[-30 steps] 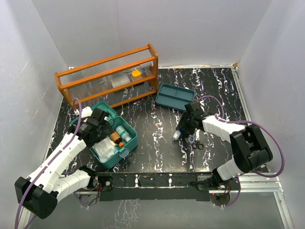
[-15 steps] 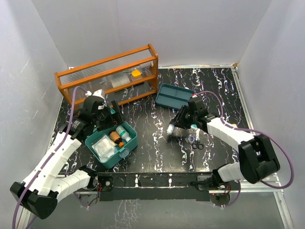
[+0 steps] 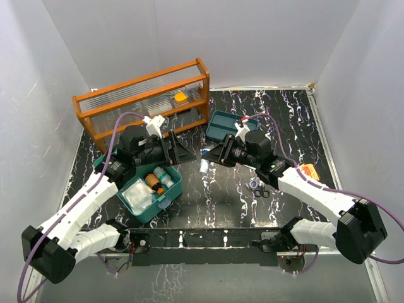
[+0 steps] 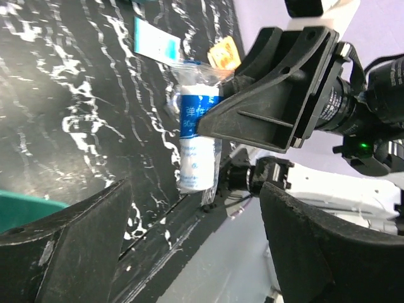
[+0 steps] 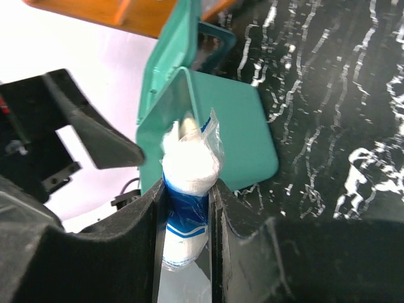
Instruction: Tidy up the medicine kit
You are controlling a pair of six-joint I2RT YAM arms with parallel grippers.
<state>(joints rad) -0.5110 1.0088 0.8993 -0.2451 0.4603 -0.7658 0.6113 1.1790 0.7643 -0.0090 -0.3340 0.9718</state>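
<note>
Our teal medicine kit (image 3: 177, 183) sits open at the bench's (image 3: 208, 199) left front, its tray insert (image 3: 232, 128) apart beside the wooden rack (image 3: 142, 101). Between them our right gripper (image 3: 210, 153) pinches a bagged blue-and-white roll (image 3: 204, 166). Our left gripper (image 3: 183, 153) faces it, spread wide.

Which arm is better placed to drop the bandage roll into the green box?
Left, probably. The right gripper holds the bandage roll above mid-table; the left gripper is open facing it, with the green box right beside that arm, so a handover looks shortest.
</note>
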